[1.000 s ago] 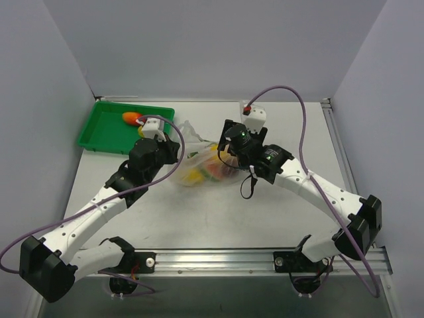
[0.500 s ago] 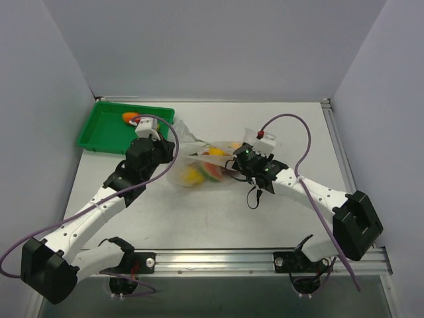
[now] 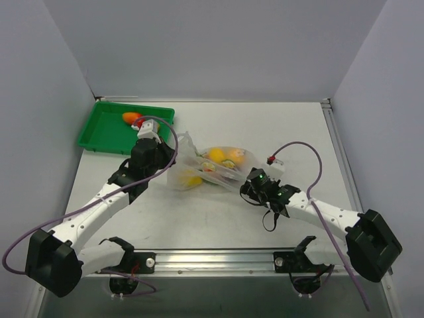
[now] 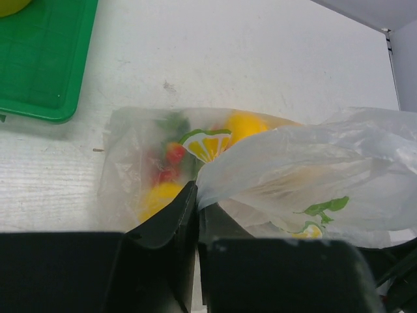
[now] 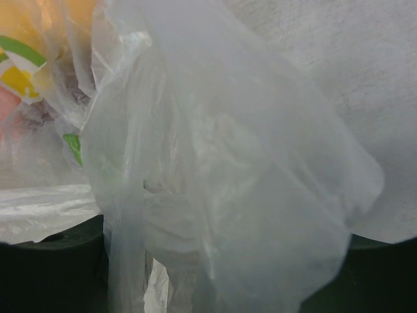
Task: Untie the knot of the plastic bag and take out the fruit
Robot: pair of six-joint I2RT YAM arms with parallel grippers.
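The clear plastic bag (image 3: 209, 169) lies stretched between my two grippers at the table's middle. Toy fruit shows through it: a yellow lemon (image 3: 215, 155), another yellow one (image 3: 193, 179) and a small red one (image 4: 174, 153). My left gripper (image 3: 173, 159) is shut on a fold of the bag's plastic (image 4: 260, 163) at its left end. My right gripper (image 3: 246, 187) is open around the bag's right end. In the right wrist view, bunched and twisted plastic (image 5: 140, 195) covers the fingers. I cannot make out a distinct knot.
A green tray (image 3: 106, 132) stands at the back left with a red-orange mango (image 3: 131, 118) in it. The tray's corner also shows in the left wrist view (image 4: 39, 65). The table's metal rail (image 3: 218, 255) runs along the near edge.
My right gripper has moved right and toward the near edge, dragging the bag's end with it. The bag is now stretched out flatter. The left gripper stays at the bag's left end.
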